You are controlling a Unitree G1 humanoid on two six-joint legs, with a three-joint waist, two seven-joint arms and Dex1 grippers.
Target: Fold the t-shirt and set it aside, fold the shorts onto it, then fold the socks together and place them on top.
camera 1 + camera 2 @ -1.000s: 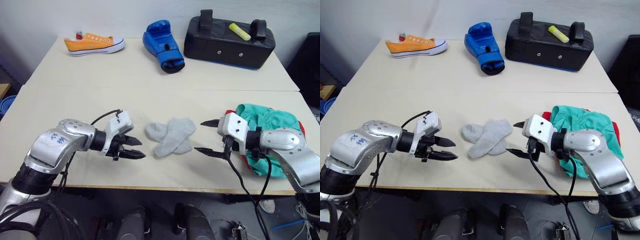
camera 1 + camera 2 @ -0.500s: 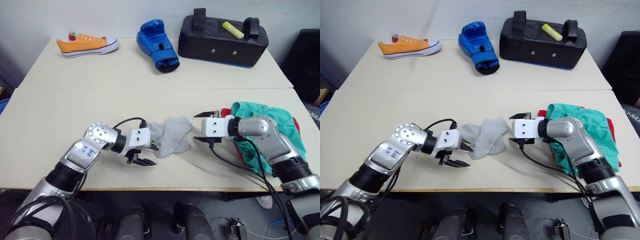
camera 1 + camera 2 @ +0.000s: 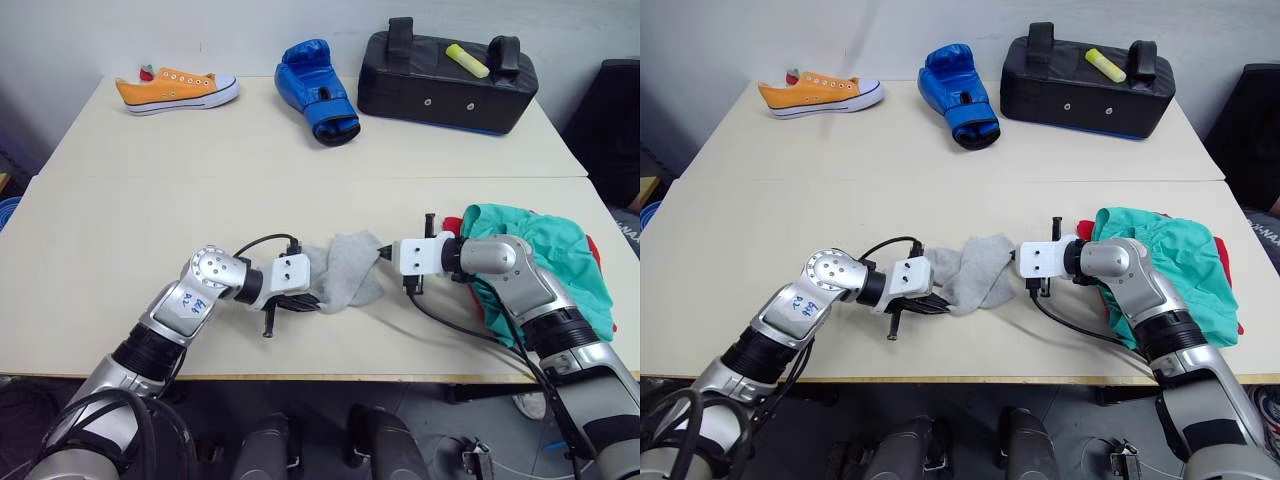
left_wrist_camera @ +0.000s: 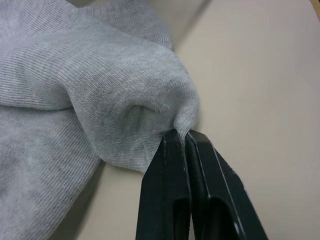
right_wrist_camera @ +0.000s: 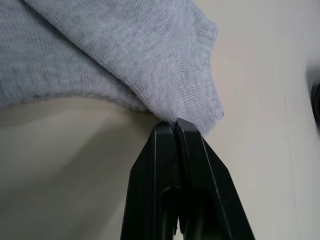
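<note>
The grey socks (image 3: pixel 345 268) lie in a loose bundle on the table, between my two grippers. My left gripper (image 3: pixel 308 302) is shut on the socks' left end; the left wrist view shows its fingers (image 4: pixel 170 165) pinching a fold of knit. At the socks' right end my right gripper (image 3: pixel 385 255) is shut on the cuff edge, and its closed fingers (image 5: pixel 162 150) show in the right wrist view. The teal shorts (image 3: pixel 545 250) are heaped to the right on the red t-shirt (image 3: pixel 598 250), which peeks out beneath them.
At the back of the table (image 3: pixel 150 200) stand an orange sneaker (image 3: pixel 175 88), a blue boxing glove (image 3: pixel 318 90) and a black pad (image 3: pixel 445 85) with a yellow marker (image 3: pixel 472 62) on it. The table's front edge runs just below my arms.
Both grippers have closed in on the socks from either side and shut on them. The socks are bunched a little tighter between them.
</note>
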